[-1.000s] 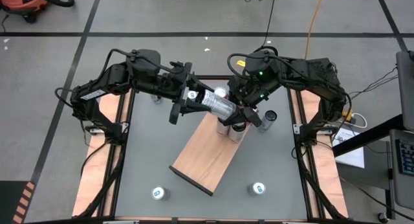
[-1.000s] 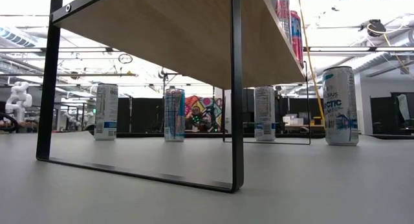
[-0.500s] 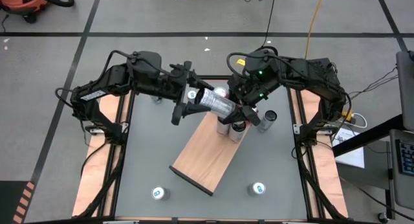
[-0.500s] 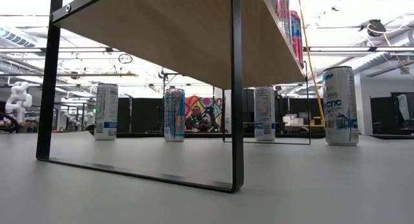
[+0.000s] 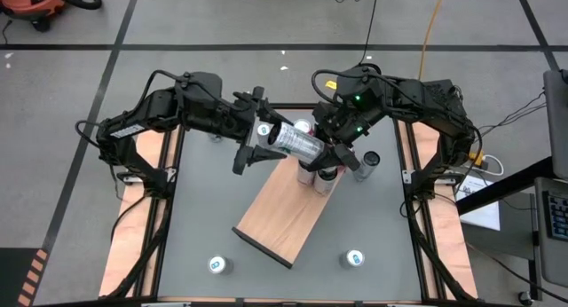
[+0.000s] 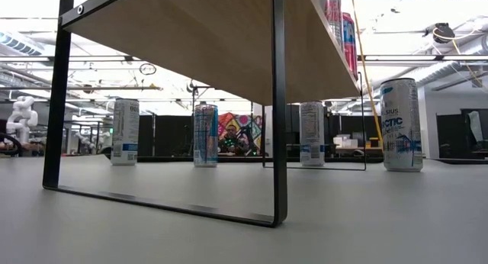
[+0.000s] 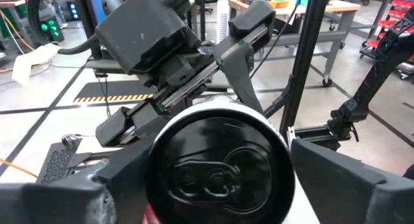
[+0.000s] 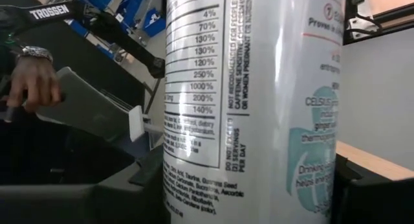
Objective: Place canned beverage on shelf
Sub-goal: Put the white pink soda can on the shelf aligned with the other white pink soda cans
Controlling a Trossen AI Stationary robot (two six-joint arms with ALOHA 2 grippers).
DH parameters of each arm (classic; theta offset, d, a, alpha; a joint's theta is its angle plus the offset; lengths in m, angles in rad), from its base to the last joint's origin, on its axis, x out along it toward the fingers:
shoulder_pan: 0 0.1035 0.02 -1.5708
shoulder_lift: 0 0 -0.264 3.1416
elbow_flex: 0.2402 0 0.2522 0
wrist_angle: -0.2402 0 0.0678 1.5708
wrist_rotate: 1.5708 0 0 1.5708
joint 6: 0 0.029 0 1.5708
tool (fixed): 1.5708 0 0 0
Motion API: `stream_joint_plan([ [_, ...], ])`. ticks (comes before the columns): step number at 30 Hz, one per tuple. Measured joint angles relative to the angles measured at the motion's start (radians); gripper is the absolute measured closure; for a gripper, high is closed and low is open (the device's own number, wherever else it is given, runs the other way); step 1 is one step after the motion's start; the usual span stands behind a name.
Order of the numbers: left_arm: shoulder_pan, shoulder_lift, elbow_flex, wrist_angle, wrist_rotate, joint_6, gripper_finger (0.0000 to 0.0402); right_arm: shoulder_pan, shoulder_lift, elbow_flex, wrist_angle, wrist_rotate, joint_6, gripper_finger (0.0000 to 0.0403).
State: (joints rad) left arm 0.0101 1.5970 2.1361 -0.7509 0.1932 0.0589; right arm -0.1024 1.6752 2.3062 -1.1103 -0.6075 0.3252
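Note:
A white and silver beverage can [image 5: 295, 142] hangs on its side above the far end of the shelf [image 5: 282, 209], a light-brown board raised on a black frame [image 6: 279, 104]. My right gripper [image 5: 332, 154] is shut on the can [image 8: 252, 88]. My left gripper [image 5: 260, 134] is open. Its fingers stand on either side of the can's top end [image 7: 217, 166], whose pull tab faces the left wrist camera. Two more cans [image 5: 316, 177] stand on the shelf under the right gripper. My right gripper pinches the can's round wall [image 8: 194, 185] between its two fingers, near the end away from the left gripper. The fingers come from the table's right side, slanting down, and lie across the can. The can lies roughly level, lifted clear above the shelf.
Loose cans stand on the grey table: near left [image 5: 217, 265], near right [image 5: 355, 258], far right [image 5: 370, 160] and far left [image 5: 213, 134]. The low view shows several of them [image 6: 401, 125] beyond the shelf's frame. A person's hand [image 8: 29, 75] shows in the room behind.
My left gripper has opened around the can's top end and let go of it, rolling a little. The can has stayed where it was, held by my right gripper.

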Motion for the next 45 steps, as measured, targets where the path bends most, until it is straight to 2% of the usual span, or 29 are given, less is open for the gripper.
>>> stream_joint_plan([
  [9, 0.000, 0.000, 0.000, 0.000, 0.005, 0.003, 0.0150, 0.002, 0.000, 0.000, -0.001, -0.001, 0.000, 0.0176],
  [13, 0.001, 0.000, 0.000, -0.002, 0.009, 0.000, 0.0155, 0.002, -0.001, 0.000, 0.002, 0.012, 0.038, 0.0164],
  [20, 0.000, 0.001, -0.002, -0.017, 0.018, -0.035, 0.0147, 0.001, -0.004, 0.000, 0.003, 0.045, 0.076, 0.0108],
  [26, 0.002, 0.000, -0.002, -0.029, 0.004, -0.072, 0.0147, 0.002, -0.022, 0.000, -0.001, 0.173, 0.032, 0.0086],
  [39, -0.001, 0.000, -0.001, -0.026, -0.097, -0.319, 0.0146, 0.051, -0.111, 0.000, 0.010, 0.489, -0.097, 0.0085],
  [45, 0.000, 0.000, -0.001, -0.037, -0.162, -0.515, 0.0146, 0.151, -0.123, 0.000, -0.003, 0.776, -0.185, 0.0085],
])
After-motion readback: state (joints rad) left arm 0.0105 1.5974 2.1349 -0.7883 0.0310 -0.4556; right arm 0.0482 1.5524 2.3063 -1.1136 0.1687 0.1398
